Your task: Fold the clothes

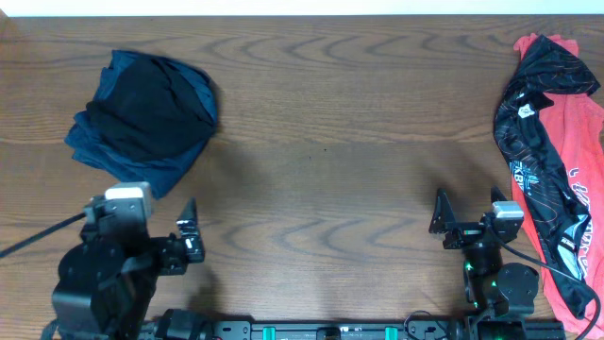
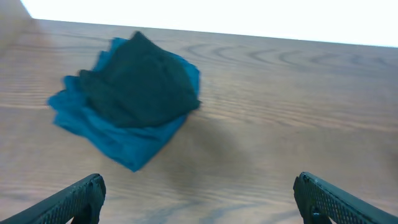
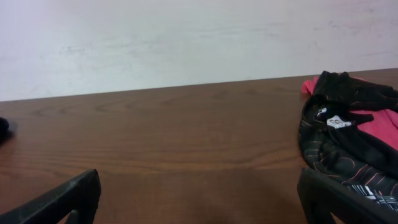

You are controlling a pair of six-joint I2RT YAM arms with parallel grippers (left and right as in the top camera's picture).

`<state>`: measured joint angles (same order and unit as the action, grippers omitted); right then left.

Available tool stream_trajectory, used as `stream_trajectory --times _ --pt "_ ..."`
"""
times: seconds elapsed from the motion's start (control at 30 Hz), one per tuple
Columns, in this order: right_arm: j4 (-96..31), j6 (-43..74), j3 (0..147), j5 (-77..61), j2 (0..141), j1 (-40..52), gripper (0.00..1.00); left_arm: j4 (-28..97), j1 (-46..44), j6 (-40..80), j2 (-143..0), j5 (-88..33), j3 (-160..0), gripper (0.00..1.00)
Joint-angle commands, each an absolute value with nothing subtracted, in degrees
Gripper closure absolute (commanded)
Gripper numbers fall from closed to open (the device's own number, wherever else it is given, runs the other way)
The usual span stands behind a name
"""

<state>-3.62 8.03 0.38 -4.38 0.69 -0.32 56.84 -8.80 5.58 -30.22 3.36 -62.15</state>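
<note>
The clothes lie in two heaps on the wooden table [image 1: 321, 151]. At the back left a black garment [image 1: 151, 109] [image 2: 140, 84] rests crumpled on a dark blue garment [image 1: 94, 142] [image 2: 121, 140]. Along the right edge a black-patterned top [image 1: 528, 132] [image 3: 339, 140] is tangled with a red top [image 1: 576, 161] [image 3: 382, 118]. My left gripper [image 1: 142, 212] [image 2: 199, 190] stands open just in front of the blue heap, apart from it. Near the front right my right gripper [image 1: 469, 203] [image 3: 199, 190] is open too, left of the red and black heap, with nothing between its fingers.
Both arm bases [image 1: 311, 331] sit along the table's front edge. A pale wall [image 3: 186, 37] rises behind the table's far edge. Bare wood lies between the two heaps.
</note>
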Motion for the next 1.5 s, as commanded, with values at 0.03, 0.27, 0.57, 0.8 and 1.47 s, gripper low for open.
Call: stream_trajectory --times 0.03,0.27,0.57,0.8,1.47 --pt "-3.8 7.2 0.3 -4.9 0.3 -0.8 0.01 57.6 -4.8 3.7 -24.8 4.2 -58.2 0.02" --pt "-3.8 7.2 0.3 -4.9 0.3 -0.8 0.01 54.7 -1.7 3.7 -10.3 4.2 -39.8 0.02" --pt "-3.8 7.2 0.3 -4.9 0.3 -0.8 0.01 36.5 -1.6 3.7 -0.3 4.1 -19.2 0.02" --pt "-3.8 7.2 0.3 -4.9 0.3 -0.8 0.01 13.5 -1.6 3.7 -0.1 4.1 -7.1 0.02" --pt "-3.8 7.2 0.3 -4.9 0.3 -0.8 0.01 3.8 -1.7 3.5 -0.2 3.5 -0.2 0.02"
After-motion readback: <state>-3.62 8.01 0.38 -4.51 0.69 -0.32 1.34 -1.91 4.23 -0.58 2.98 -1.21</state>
